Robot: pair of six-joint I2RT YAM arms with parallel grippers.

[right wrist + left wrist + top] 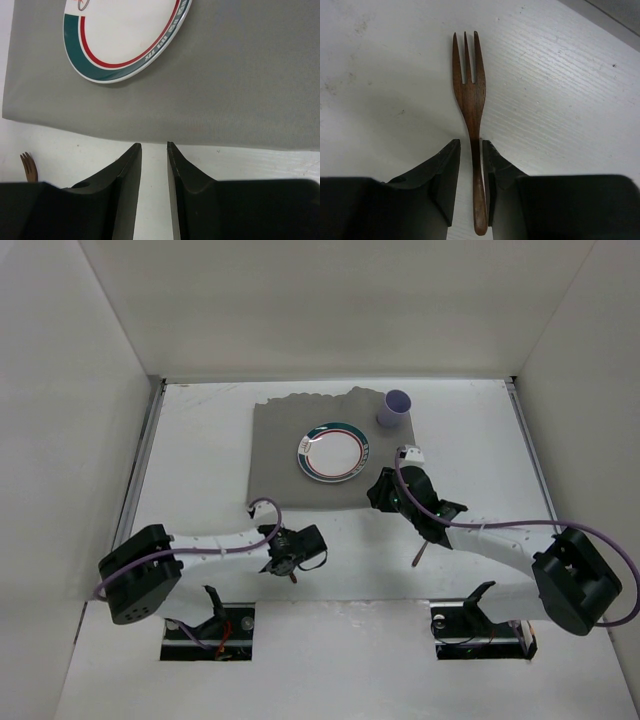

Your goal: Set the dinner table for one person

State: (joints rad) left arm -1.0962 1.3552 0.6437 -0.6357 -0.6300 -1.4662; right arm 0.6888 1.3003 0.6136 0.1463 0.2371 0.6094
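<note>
– White panels close in three sides of the surface point(200, 440), a plain white top with thin metal side edges. I log it as the dinner table. It fills the floor of the enclosure and carries every item below.
– Count, please.
– One grey cloth point(285, 455), far centre. One plate point(333, 452), white with green and red rings, lying on that cloth. One lilac cup point(396, 408) at the cloth's far right corner. One wooden fork point(471, 95) with three tines, over bare surface on my side of the cloth. One thin brown piece point(417, 557) under the right arm, which I cannot identify.
– Tools?
– Two. I find the left tool point(471, 147) straddling the fork's handle with its fingers slightly apart. A sliver of white shows between one finger and the wood, so I record no clamp. I find the right tool point(154, 146) at the cloth's near edge, near the plate, with its fingers slightly apart and nothing between them.
– Contacts?
– Plate and cup stand apart. The fork is well apart from the plate.
</note>
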